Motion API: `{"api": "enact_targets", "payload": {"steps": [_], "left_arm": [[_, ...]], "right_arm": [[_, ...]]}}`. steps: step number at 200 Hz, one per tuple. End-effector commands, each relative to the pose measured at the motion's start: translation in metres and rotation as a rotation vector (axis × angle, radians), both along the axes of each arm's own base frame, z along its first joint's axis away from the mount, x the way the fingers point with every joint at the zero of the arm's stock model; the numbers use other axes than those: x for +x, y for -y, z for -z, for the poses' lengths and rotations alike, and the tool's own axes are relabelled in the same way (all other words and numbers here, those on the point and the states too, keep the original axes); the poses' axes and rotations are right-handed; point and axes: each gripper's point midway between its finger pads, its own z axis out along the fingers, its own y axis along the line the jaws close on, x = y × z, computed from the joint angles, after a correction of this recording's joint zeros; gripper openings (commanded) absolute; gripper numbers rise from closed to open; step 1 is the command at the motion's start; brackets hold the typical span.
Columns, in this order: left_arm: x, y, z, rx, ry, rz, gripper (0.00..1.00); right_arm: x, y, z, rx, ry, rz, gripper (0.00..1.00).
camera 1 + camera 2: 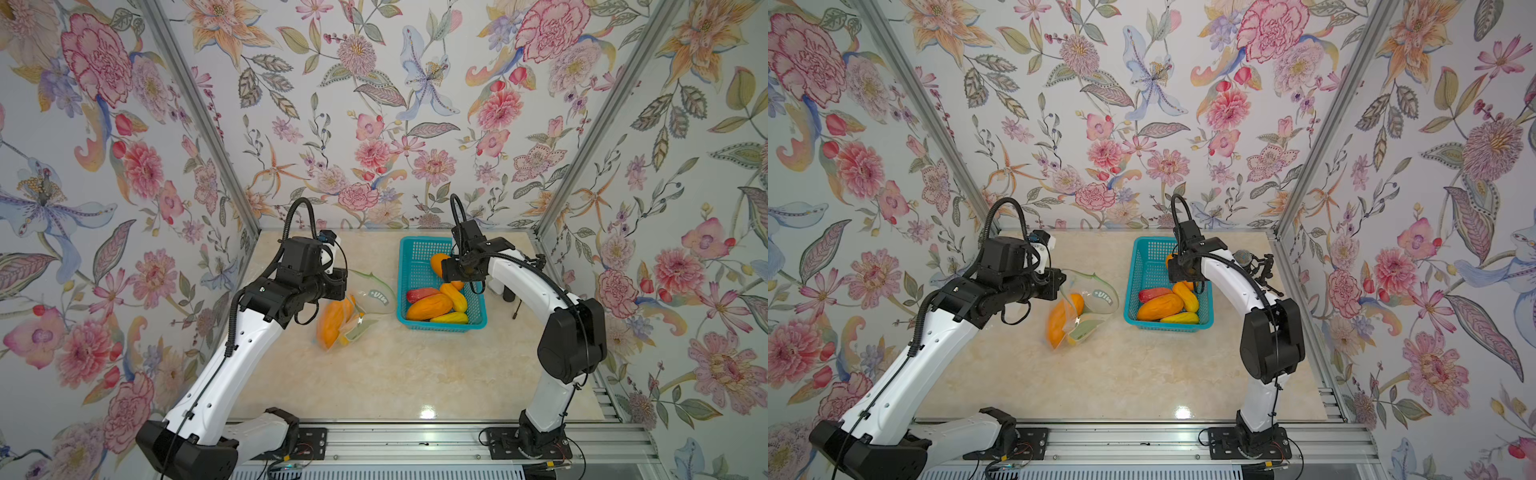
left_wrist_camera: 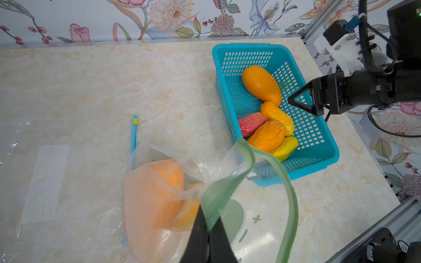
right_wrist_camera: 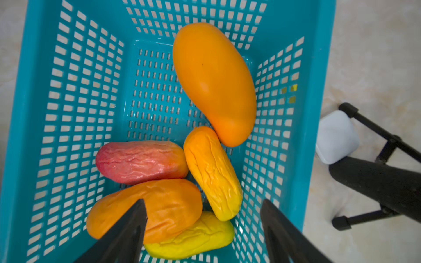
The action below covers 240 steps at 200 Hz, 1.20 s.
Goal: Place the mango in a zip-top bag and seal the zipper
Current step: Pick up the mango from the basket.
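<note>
Just left of the basket (image 1: 440, 327), the left gripper (image 2: 208, 216) is clamped on the green rim of the bag (image 2: 230, 218), which lies open with a mango (image 2: 168, 175) inside. Over the basket the right gripper (image 3: 204, 201) hangs with jaws apart, empty, above five more mangoes (image 3: 214, 84).

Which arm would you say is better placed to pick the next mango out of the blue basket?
The right arm: its jaws stand open above the mangoes in the blue basket. The left arm has its jaws shut on the green rim of the zip-top bag, holding it open.
</note>
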Motion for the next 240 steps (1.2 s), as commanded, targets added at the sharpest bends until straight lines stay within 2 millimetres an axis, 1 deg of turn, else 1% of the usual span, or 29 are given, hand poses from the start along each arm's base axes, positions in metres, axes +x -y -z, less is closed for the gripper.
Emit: {"api": "enact_targets", "payload": {"steps": [1, 16, 34, 49, 67, 103, 114, 130, 145, 154, 166, 180, 193, 206, 229, 235, 240], "left_arm": [[-0.002, -0.001, -0.005, -0.004, 0.024, -0.012, 0.0], [-0.003, -0.001, -0.007, -0.007, 0.027, -0.011, 0.0], [-0.003, -0.001, -0.008, -0.008, 0.032, -0.011, 0.0], [-0.003, -0.001, -0.008, -0.011, 0.029, -0.011, 0.0], [-0.003, -0.001, -0.009, -0.01, 0.031, -0.014, 0.0], [-0.002, -0.001, -0.01, -0.007, 0.032, -0.016, 0.0], [-0.001, -0.001, -0.009, -0.004, 0.027, -0.015, 0.0], [-0.001, -0.001, -0.008, 0.0, 0.024, -0.013, 0.0], [-0.001, 0.0, -0.008, -0.002, 0.023, -0.011, 0.0], [-0.001, 0.0, -0.007, -0.003, 0.022, -0.008, 0.0], [-0.002, 0.001, -0.006, -0.004, 0.021, -0.004, 0.0], [-0.002, 0.001, -0.005, -0.004, 0.018, 0.0, 0.0], [-0.003, 0.0, -0.007, -0.003, 0.023, -0.002, 0.0], [-0.005, -0.001, -0.008, -0.003, 0.024, -0.003, 0.0], [-0.007, -0.003, -0.008, 0.001, 0.025, -0.008, 0.0], [-0.007, -0.004, -0.009, 0.003, 0.026, -0.011, 0.0], [-0.007, -0.004, -0.009, 0.005, 0.026, -0.013, 0.0]], "right_arm": [[0.031, 0.008, 0.011, -0.073, 0.018, -0.025, 0.79], [0.048, 0.007, 0.022, -0.091, 0.017, -0.037, 0.81], [0.066, 0.009, 0.037, -0.12, 0.012, -0.044, 0.84], [0.075, 0.008, 0.049, -0.103, -0.006, -0.055, 0.85], [0.08, 0.003, 0.064, -0.095, -0.029, -0.074, 0.86], [0.075, -0.005, 0.097, -0.08, -0.099, -0.102, 0.86], [0.074, -0.007, 0.104, -0.088, -0.11, -0.11, 0.84], [0.073, -0.01, 0.105, -0.088, -0.111, -0.115, 0.77], [0.075, -0.011, 0.098, -0.09, -0.089, -0.121, 0.7], [0.076, -0.013, 0.095, -0.083, -0.081, -0.127, 0.71], [0.077, -0.013, 0.094, -0.079, -0.079, -0.129, 0.78], [0.074, -0.014, 0.103, -0.071, -0.103, -0.139, 0.84], [0.07, -0.015, 0.114, -0.066, -0.131, -0.147, 0.85], [0.067, -0.014, 0.125, -0.079, -0.152, -0.141, 0.85], [0.066, -0.016, 0.131, -0.077, -0.15, -0.135, 0.83], [0.067, -0.016, 0.131, -0.08, -0.147, -0.132, 0.8], [0.068, -0.015, 0.129, -0.081, -0.142, -0.129, 0.75]]}}
